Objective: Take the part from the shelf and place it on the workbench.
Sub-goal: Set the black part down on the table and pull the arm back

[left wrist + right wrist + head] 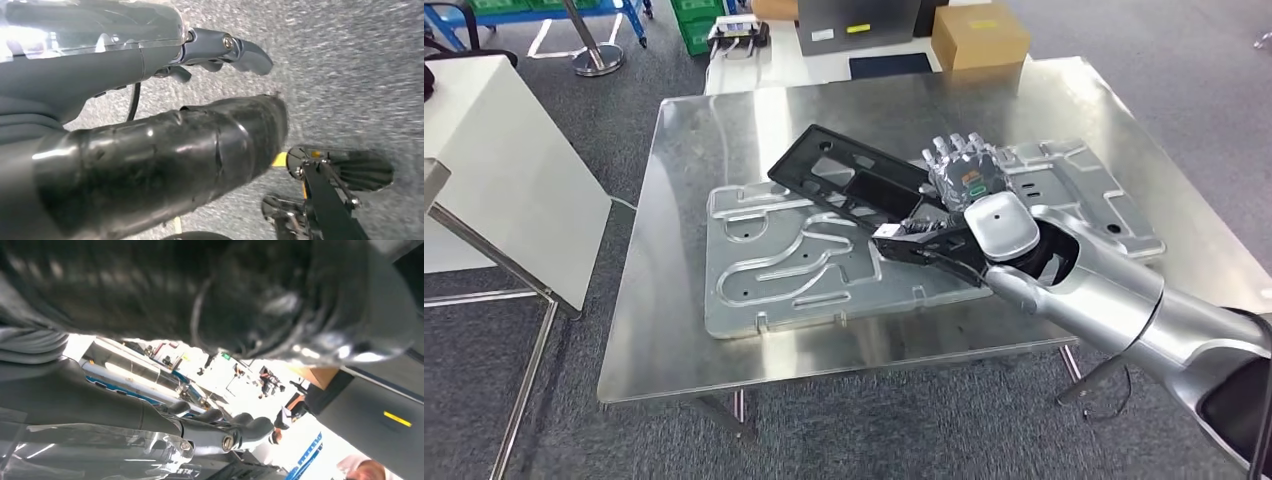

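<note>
- Part: this flat black panel with cut-outs is over the workbench, with its far corner at the embossed metal plate that lies on the bench; whether that corner touches the plate is not clear.
- Your right hand is at the panel's near end, fingers straight and open, so it reads as letting go of the part.
- Your left hand hangs over the grey floor, its dark fingers bent in on nothing.
- The step in hand looks like drawing the hand away from the panel. Leave the panel where it is.
- Keep the wrist level as you draw back; a nudged panel could shift out of place.
- Keep the fingers open and draw the hand back towards the bench's near edge without dragging the part along.
</note>
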### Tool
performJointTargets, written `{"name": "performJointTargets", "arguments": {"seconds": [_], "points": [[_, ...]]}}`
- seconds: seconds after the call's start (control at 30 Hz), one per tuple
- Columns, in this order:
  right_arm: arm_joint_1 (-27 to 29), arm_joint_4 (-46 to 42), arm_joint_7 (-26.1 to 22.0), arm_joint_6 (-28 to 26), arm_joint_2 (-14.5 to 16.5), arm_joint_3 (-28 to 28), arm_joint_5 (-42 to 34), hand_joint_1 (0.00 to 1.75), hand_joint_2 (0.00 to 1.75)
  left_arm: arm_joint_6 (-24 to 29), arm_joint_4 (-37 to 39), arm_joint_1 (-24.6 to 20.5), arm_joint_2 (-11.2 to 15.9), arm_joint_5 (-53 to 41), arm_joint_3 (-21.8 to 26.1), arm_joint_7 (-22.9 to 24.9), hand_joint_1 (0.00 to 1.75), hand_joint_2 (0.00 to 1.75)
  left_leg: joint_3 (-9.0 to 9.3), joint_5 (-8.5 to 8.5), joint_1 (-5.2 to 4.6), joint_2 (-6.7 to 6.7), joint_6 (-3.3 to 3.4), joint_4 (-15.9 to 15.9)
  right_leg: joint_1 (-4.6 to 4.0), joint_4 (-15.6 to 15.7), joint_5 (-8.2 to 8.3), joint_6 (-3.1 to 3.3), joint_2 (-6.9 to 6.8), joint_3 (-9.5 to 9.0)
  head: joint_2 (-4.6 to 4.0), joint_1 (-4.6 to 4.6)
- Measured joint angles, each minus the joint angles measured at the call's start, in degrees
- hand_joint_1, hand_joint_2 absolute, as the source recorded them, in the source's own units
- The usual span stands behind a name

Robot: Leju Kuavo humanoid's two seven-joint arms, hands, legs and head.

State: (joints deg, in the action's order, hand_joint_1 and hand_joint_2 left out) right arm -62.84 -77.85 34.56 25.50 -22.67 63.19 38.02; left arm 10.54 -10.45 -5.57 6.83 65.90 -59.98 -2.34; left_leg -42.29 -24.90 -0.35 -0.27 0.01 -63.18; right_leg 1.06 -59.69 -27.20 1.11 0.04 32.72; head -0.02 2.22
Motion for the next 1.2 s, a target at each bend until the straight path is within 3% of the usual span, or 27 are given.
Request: {"name": "performJointTargets", "arguments": {"seconds": [0.07, 0.1, 0.13, 0.17, 0.23, 0.3, 0.37, 0.43, 0.47, 0.57, 0.63, 0.7, 0.77, 0.83, 0.87, 0.93, 0.97, 1.03, 1.1, 1.13, 1.2], "points": [[0.00, -0.09, 0.00, 0.01, 0.00, -0.01, -0.01, 0.00, 0.00, 0.01, 0.00, -0.02, -0.03, 0.00, 0.00, 0.00, 0.00, 0.00, -1.87, -5.35, 0.41, 0.01, -0.77, -7.28, 0.05, -0.01, 1.24, 0.23, -0.02, 1.61, 0.00, 0.08], [0.05, -0.11, 0.00, 0.01, -0.01, -0.01, -0.01, 0.00, 0.00, 0.01, 0.00, -0.02, -0.03, 0.00, 0.00, 0.00, 0.00, 0.00, -2.25, -6.52, 0.57, 0.01, -1.01, -10.39, 0.06, -0.03, 1.84, 0.18, -0.01, 2.45, 0.00, 0.09], [0.12, -0.13, 0.00, 0.01, -0.01, -0.01, -0.01, 0.00, 0.00, 0.01, 0.00, -0.03, -0.03, 0.00, 0.00, 0.00, 0.00, 0.00, -1.86, -6.42, 0.68, 0.01, -1.15, -11.98, 0.10, -0.06, 2.44, 0.09, -0.01, 3.28, 0.00, 0.09], [0.17, -0.14, 0.00, 0.01, -0.02, -0.01, -0.01, 0.00, 0.00, 0.00, 0.00, -0.05, -0.03, 0.00, 0.00, 0.00, 0.00, 0.00, -0.46, -5.37, 0.75, 0.01, -1.24, -11.60, 0.17, -0.09, 3.03, -0.05, -0.01, 4.10, 0.00, 0.09], [0.19, -0.19, 0.00, 0.00, -0.02, -0.01, -0.01, 0.00, 0.00, 0.01, 0.00, -0.16, -0.03, 0.00, 0.00, 0.00, 0.00, 0.00, 5.35, -3.42, 0.82, 0.00, -1.20, -5.22, 0.32, -0.13, 4.13, -0.48, -0.04, 5.43, 0.00, 0.10], [0.10, -0.34, 0.00, -0.02, -0.13, -0.10, -0.01, 0.00, 0.00, 0.02, 0.00, -0.35, 0.01, 0.00, 0.00, -0.02, 0.00, 0.00, 11.09, -4.07, 0.55, -0.11, -0.76, 2.67, 0.40, -0.05, 5.07, -1.14, -0.14, 6.02, 0.00, 0.08], [0.02, -0.46, 0.00, -0.02, -0.24, -0.25, -0.01, 0.00, 0.00, 0.02, 0.00, -0.45, 0.07, -0.01, 0.00, -0.04, 0.00, 0.00, 12.69, -4.71, 0.12, -0.22, -0.01, 5.67, 0.50, 0.32, 6.00, -1.91, -0.23, 5.99, 0.00, 0.14], [0.06, -0.48, 0.02, 0.02, -0.37, -0.32, -0.01, 0.00, 0.00, 0.02, 0.00, -0.47, 0.09, -0.01, 0.00, -0.01, 0.00, 0.00, 12.30, -3.51, 0.20, 0.00, 0.96, 6.28, 0.53, 0.32, 6.00, -2.59, -0.19, 6.15, 0.00, 0.21], [0.06, -0.50, 0.07, 0.09, -0.46, -0.33, -0.04, 0.00, 0.00, 0.03, 0.00, -0.49, 0.09, -0.02, 0.00, 0.02, 0.00, 0.00, 11.99, -2.78, 0.27, 0.20, 1.55, 6.65, 0.48, -0.58, 4.64, -2.75, -0.15, 6.54, 0.00, 0.15], [0.03, -0.62, 0.50, 0.55, -0.86, -0.37, -0.15, 0.00, 0.00, 0.07, 0.00, -0.54, 0.08, -0.05, 0.00, 0.09, 0.00, 0.00, 10.21, -0.79, 0.07, 0.56, 2.67, 7.00, 0.25, -8.66, -3.41, -2.69, -0.09, 8.67, 0.00, 0.04], [0.06, -0.67, 0.82, 0.86, -1.15, -0.38, -0.25, 0.00, 0.00, 0.11, 0.00, -0.48, 0.08, -0.07, 0.00, 0.09, 0.00, 0.00, 8.94, 0.10, -0.15, 0.57, 2.82, 6.88, 0.17, -13.92, -6.03, -2.70, -0.09, 9.61, 0.00, 0.03], [0.04, -0.98, 1.10, 1.19, -1.67, -0.38, -0.45, 0.00, 0.00, 0.19, 0.00, -0.45, 0.08, -0.10, 0.00, 0.04, 0.00, 0.00, 6.64, 1.30, -0.30, 0.56, 2.68, 6.28, 0.14, -15.23, -3.82, -2.67, -0.09, 8.19, 0.00, 0.04], [-0.16, -1.51, 1.28, 1.44, -2.17, -0.38, -0.65, 0.00, 0.00, 0.28, 0.00, -0.46, 0.09, -0.24, 0.00, 0.00, 0.00, 0.00, 4.06, 2.42, -0.44, 0.51, 2.25, 5.08, 0.09, -10.19, -1.39, -2.54, -0.09, 3.11, 0.00, 0.03], [-0.42, -1.99, 1.32, 1.46, -2.30, -0.49, -0.76, 0.00, 0.00, 0.34, 0.00, -0.45, 0.10, -0.43, -0.01, -0.02, 0.00, 0.00, 2.80, 3.06, -0.55, 0.46, 1.74, 3.96, -0.18, -3.01, -2.78, -2.19, 0.00, -1.80, 0.00, 0.04], [-0.51, -2.15, 1.33, 1.50, -2.35, -0.55, -0.81, 0.00, 0.00, 0.37, 0.00, -0.44, 0.10, -0.49, -0.01, 0.00, 0.00, 0.00, 2.46, 3.47, -0.59, 0.43, 1.48, 3.71, -0.38, -1.11, -3.57, -1.94, 0.03, -2.88, 0.00, 0.04], [-0.47, -2.31, 1.35, 1.74, -2.49, -0.64, -0.88, 0.00, 0.00, 0.45, 0.01, -0.34, 0.11, -0.57, -0.05, 0.24, 0.00, 0.00, 2.05, 4.18, -0.38, 0.30, 0.90, 3.67, -0.48, -0.49, -3.14, -1.15, -0.07, -2.54, 0.00, 0.02], [-0.47, -2.37, 1.37, 1.89, -2.57, -0.64, -0.90, 0.00, 0.00, 0.50, 0.01, -0.28, 0.09, -0.62, -0.08, 0.43, 0.00, 0.00, 1.60, 3.54, -0.24, 0.25, 0.57, 3.25, -0.43, -0.43, -2.55, -0.67, -0.15, -2.05, 0.00, -0.01], [-0.47, -2.58, 1.42, 2.07, -2.68, -0.64, -0.87, 0.00, 0.00, 0.56, 0.02, -0.22, 0.06, -0.70, -0.12, 0.74, 0.00, 0.00, 0.19, -0.81, 0.12, 0.19, -0.16, -0.29, -0.26, -0.30, -1.21, 0.20, -0.34, -0.80, 0.00, 0.07], [-0.46, -2.79, 1.45, 2.04, -2.86, -0.64, -0.80, 0.00, 0.00, 0.60, 0.02, -0.20, 0.03, -0.72, -0.19, 0.87, 0.00, 0.00, -1.25, -6.11, 0.39, 0.19, -0.72, -7.04, -0.29, -0.35, 0.07, 0.53, -0.34, 0.79, 0.00, 0.24], [-0.41, -2.84, 1.46, 2.01, -2.98, -0.64, -0.76, 0.00, 0.00, 0.63, 0.02, -0.19, 0.03, -0.72, -0.24, 0.90, 0.00, 0.00, -1.53, -7.18, 0.48, 0.19, -0.86, -10.15, -0.31, -0.41, 0.72, 0.54, -0.32, 1.68, 0.00, 0.25], [-0.23, -2.87, 1.49, 1.97, -3.19, -0.64, -0.68, 0.00, 0.00, 0.68, 0.02, -0.20, 0.04, -0.73, -0.30, 0.91, 0.00, 0.00, -0.28, -5.56, 0.53, 0.19, -0.82, -12.29, -0.31, -0.58, 1.97, 0.46, -0.24, 3.50, 0.00, 0.34]]}}
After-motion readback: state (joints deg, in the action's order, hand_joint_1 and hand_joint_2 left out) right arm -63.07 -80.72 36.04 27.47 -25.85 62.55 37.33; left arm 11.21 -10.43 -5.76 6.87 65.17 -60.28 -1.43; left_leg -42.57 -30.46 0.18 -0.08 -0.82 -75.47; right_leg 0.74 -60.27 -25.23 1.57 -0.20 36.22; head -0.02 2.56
